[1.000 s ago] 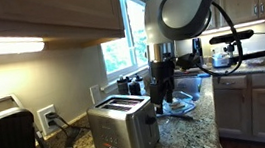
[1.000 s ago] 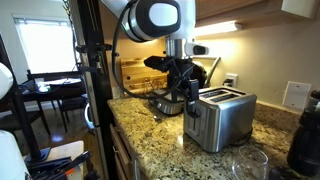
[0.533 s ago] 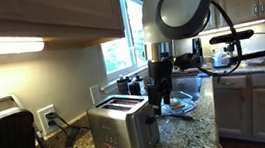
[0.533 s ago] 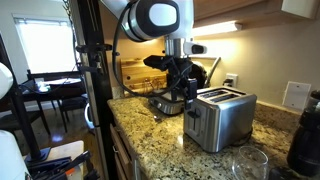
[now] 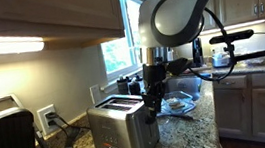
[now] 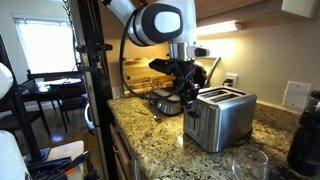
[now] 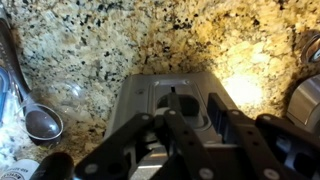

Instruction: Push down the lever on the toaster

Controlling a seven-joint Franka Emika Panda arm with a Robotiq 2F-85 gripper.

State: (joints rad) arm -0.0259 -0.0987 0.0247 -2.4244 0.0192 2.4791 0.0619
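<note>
Fingers (image 7: 183,132) nr toaster (image 5: 122,132) lever end, abv counter (image 6: 150,128).

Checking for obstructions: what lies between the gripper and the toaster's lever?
Nothing: in the wrist view, the stretch from the gripper to the lever just beyond it is bare.

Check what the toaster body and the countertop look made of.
Toaster: looks like brushed stainless steel, with a grey metallic sheen and soft reflections on its sides; it could be thin plated sheet. Countertop: polished granite or a similar stone, tan with dense black speckles and a bright glare spot in the wrist view.
</note>
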